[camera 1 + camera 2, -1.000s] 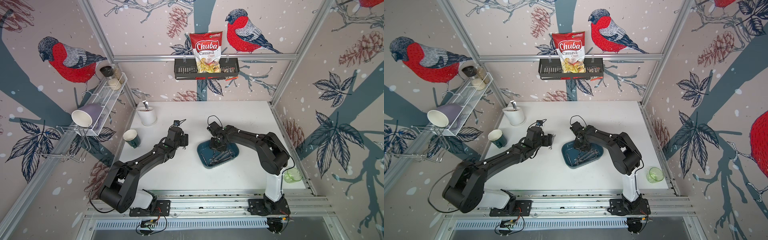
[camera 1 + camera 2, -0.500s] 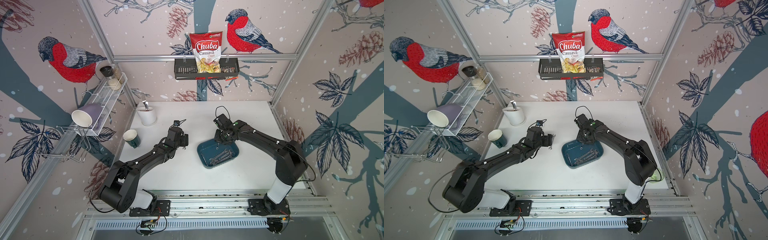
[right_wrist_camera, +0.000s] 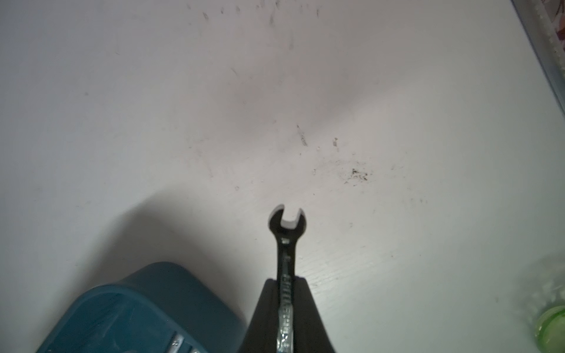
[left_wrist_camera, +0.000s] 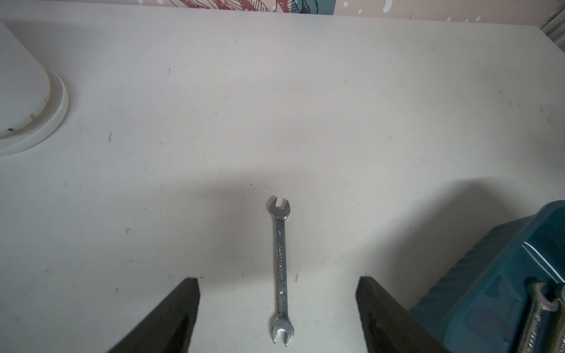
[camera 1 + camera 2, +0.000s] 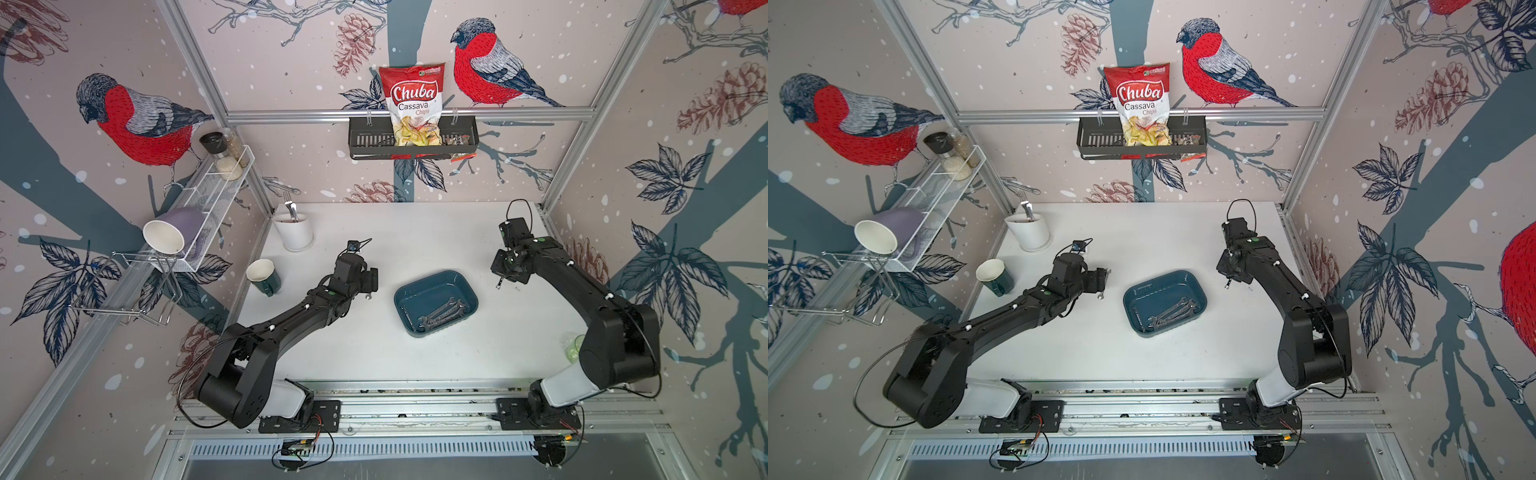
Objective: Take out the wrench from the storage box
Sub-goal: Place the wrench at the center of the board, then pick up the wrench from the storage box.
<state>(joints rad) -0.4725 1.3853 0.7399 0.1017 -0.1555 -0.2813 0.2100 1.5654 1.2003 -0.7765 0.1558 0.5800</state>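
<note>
Seeing my right gripper [image 3: 286,282] clamped on small wrench [image 3: 286,241], beside storage box [image 3: 183,290]; my left gripper [image 4: 278,279] spread wide over second wrench [image 4: 280,262] lying flat on table [image 4: 275,107].

Shallow teal-blue plastic storage box [image 5: 432,291]; slim silver steel wrench [image 4: 281,266]; flat white tabletop [image 5: 415,232]; dark green ceramic mug [image 5: 270,286], cream inside.

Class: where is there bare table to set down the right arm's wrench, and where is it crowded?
Bare: behind the tray, between white pot and right arm; between tray and front rail. Crowded: left of tray, where left arm's jaws hang over a loose wrench.
</note>
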